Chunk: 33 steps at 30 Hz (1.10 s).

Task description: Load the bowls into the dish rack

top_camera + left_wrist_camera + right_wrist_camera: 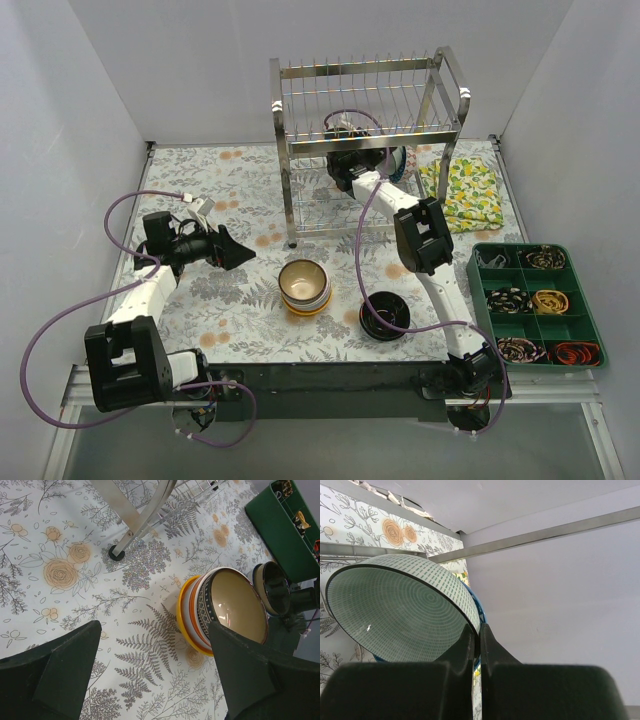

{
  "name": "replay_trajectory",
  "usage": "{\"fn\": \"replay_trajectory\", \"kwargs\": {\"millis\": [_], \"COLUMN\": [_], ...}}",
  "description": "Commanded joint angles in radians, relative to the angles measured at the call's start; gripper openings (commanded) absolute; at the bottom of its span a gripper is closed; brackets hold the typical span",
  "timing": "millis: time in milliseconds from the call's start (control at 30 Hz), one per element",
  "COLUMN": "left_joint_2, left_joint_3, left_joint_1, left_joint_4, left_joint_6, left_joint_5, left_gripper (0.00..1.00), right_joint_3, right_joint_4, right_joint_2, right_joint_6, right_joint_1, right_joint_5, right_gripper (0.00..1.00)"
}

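The right claw [476, 630] is pinching shut on the rim of a pale bowl [395, 615], one finger inside and one outside. It is reaching into the lower tier of the dish rack [277, 110], and the bowl is hanging there between the rack's posts. Whether it is already resting on the wires is hidden.

The pale bowl is tipping up on edge, its rim close to upright. Its opening is facing sideways along the rack rather than up. Being round, it has no long side; its centre line is lying nearly level.

The left claw [153, 630] is holding nothing. Its fingers are standing wide apart above the bench [230, 180], out in front of the dish rack and off its left corner.

Just in front of the dish rack, a stack of bowls [304, 287] is sitting upright. It has yellow at the bottom, then orange and white, with a brown-glazed one on top. A dark bowl [385, 313] is sitting alone, also in front of the rack, on the stack's right.

Another bowl, a blue-patterned one, is showing in the rack. The job is looking under way: one more bowl is going in, and the stack and the dark bowl are waiting.
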Motion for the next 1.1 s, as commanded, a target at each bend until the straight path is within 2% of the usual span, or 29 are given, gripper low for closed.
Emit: {"fn": "replay_trajectory", "kwargs": {"millis": [0,333,1067], "left_joint_2": [-0.005,-0.009,-0.052], "left_joint_3": [0.003,0.001,-0.033], "left_joint_1": [-0.001,-0.001,-0.001], "left_joint_4": [0.02,0.028,0.02], "left_joint_6": [0.005,-0.011,-0.039], "left_joint_5": [0.02,0.013,0.013], "left_gripper": [0.9,0.91,0.92], "right_joint_3": [0.062,-0.025,-0.018], "right_joint_4": [0.022,0.022,-0.088], "right_joint_2": [-0.006,-0.012,0.036], "right_joint_6": [-0.008,0.01,0.137], "right_joint_1": [-0.031,-0.038,-0.033], "right_joint_5": [0.035,0.05,0.122], "right_gripper": [0.01,0.01,0.01]}}
